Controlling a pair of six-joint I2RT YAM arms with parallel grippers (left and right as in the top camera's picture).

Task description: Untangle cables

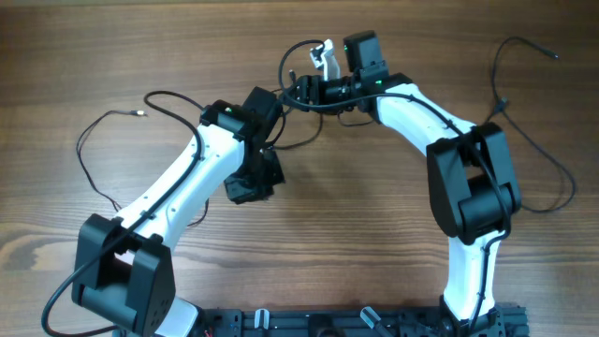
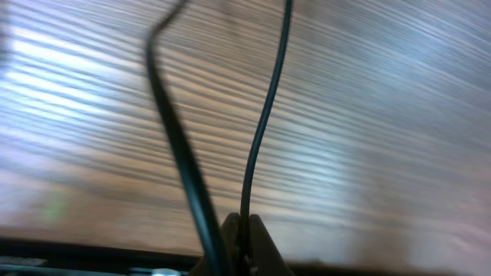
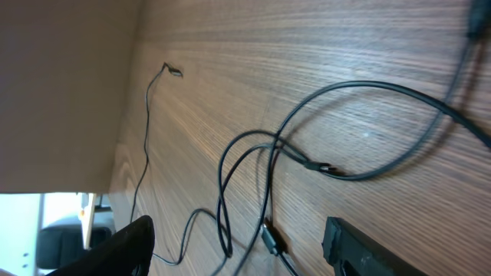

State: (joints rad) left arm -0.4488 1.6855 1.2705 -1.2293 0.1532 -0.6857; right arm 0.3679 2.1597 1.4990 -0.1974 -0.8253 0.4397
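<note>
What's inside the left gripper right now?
One thin black cable is pinched in the shut left gripper, running away over the wooden table. A second black cord passes beside it; its lower end is hidden.

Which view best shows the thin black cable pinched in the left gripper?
Left wrist: the thin black cable rises out of the shut left gripper. Overhead, the left arm hides that grip. Right wrist shows only loose cables crossing on the wooden table.
</note>
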